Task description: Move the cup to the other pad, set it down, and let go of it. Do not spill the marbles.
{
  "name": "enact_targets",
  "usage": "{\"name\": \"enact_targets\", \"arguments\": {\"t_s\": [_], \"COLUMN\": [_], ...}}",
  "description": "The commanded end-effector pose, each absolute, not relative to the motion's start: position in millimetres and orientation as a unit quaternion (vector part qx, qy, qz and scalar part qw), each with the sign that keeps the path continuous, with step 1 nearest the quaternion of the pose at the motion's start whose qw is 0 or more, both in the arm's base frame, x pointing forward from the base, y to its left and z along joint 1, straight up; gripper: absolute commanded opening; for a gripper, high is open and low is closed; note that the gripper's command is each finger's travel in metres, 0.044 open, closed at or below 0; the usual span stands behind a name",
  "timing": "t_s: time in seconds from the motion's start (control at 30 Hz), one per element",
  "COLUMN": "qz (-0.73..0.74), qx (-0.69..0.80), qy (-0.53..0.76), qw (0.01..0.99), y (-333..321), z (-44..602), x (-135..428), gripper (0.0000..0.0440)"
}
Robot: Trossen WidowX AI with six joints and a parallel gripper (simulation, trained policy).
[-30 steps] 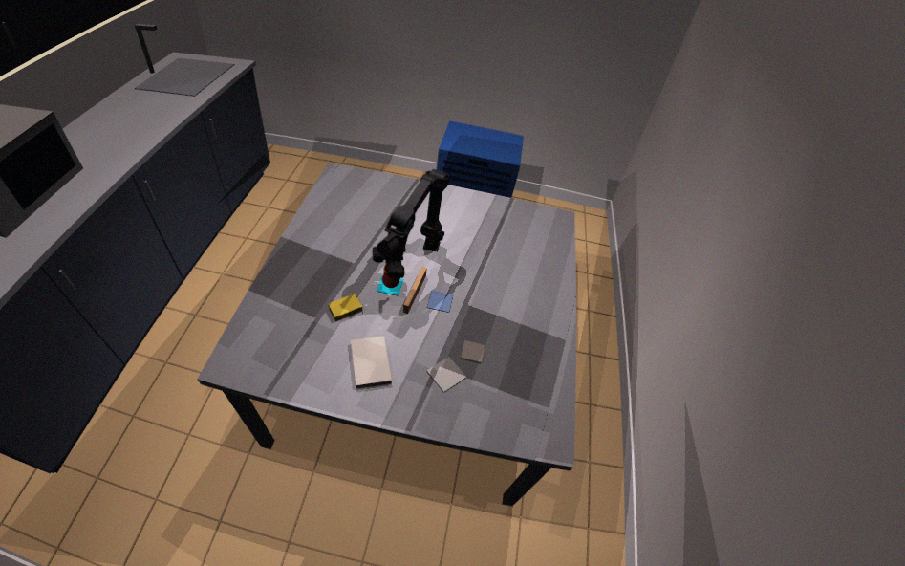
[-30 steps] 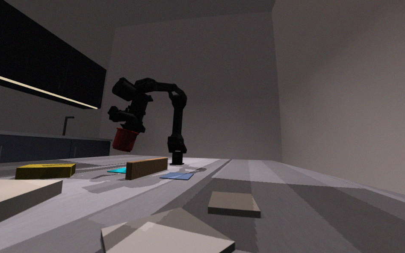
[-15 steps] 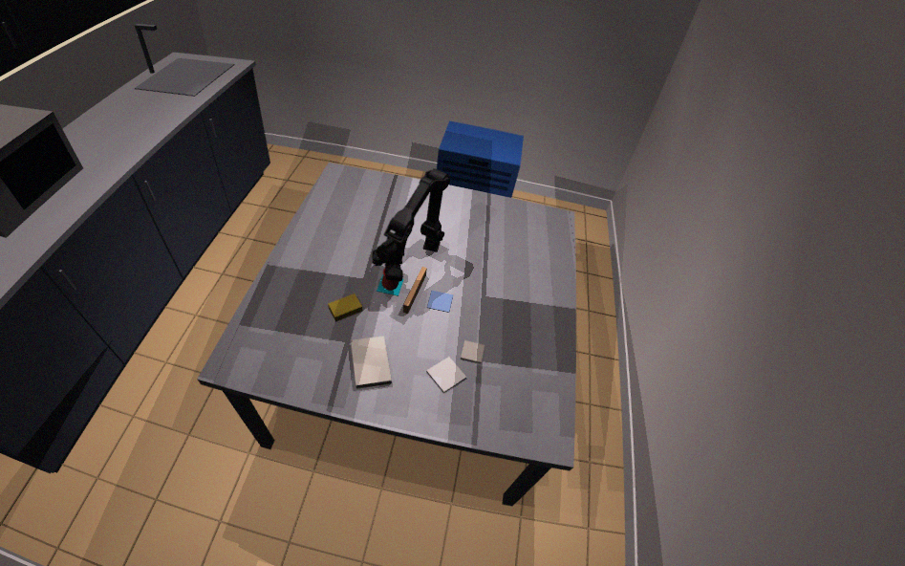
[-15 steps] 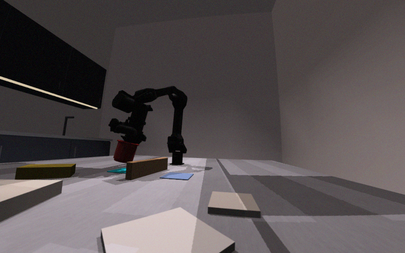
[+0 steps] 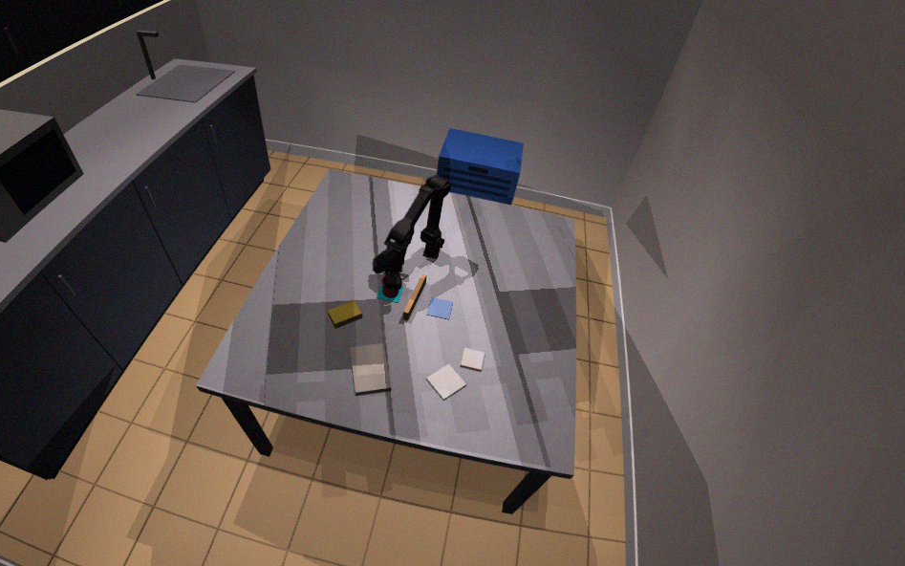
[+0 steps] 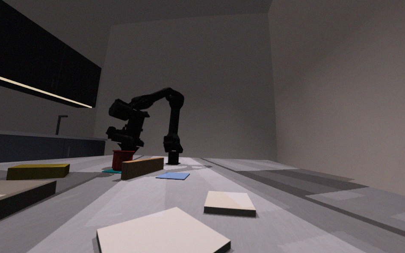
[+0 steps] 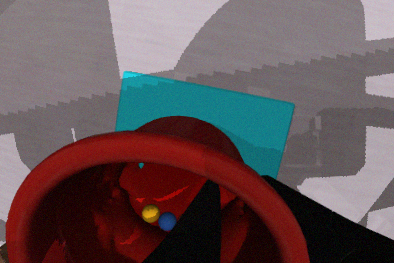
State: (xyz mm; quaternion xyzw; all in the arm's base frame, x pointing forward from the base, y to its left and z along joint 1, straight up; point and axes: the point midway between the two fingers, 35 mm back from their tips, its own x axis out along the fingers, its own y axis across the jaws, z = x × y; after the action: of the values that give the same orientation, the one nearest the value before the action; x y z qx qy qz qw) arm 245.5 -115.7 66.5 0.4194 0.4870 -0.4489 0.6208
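Observation:
The red cup (image 5: 390, 289) (image 6: 122, 160) (image 7: 125, 147) stands upright on the cyan pad (image 5: 397, 297) (image 6: 110, 171) (image 7: 200, 107). A yellow marble (image 7: 150, 213) and a blue marble (image 7: 167, 222) lie inside at its bottom. My gripper (image 5: 392, 280) (image 6: 128, 149) (image 7: 237, 186) is at the cup's rim, slightly open, with one finger inside the cup and one outside, the wall between them. Whether a finger still touches the wall is hard to tell. The blue pad (image 5: 440, 308) (image 6: 172, 175) lies bare on the other side of the wooden bar.
The wooden bar (image 5: 415, 296) (image 6: 142, 168) stands between the two pads. A yellow block (image 5: 344, 313) (image 6: 38, 172) lies left of the cyan pad. Pale slabs (image 5: 371, 369) (image 5: 446, 381) (image 5: 472, 359) lie toward the table's front edge.

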Motion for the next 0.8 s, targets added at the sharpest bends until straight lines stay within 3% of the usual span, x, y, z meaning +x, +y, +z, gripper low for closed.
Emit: {"name": "enact_targets", "arguments": {"t_s": [0.0,0.4,0.77], "qz": [-0.451,-0.435,-0.427], "qx": [0.430,0.449,0.464], "qy": [0.470,0.444,0.418], "qw": [0.625,0.642,0.654], "y": [-120,-119,-120], "z": [69,84,102], "x": [246,240,232], "gripper": [0.0147,0.0185,0.0257]}}
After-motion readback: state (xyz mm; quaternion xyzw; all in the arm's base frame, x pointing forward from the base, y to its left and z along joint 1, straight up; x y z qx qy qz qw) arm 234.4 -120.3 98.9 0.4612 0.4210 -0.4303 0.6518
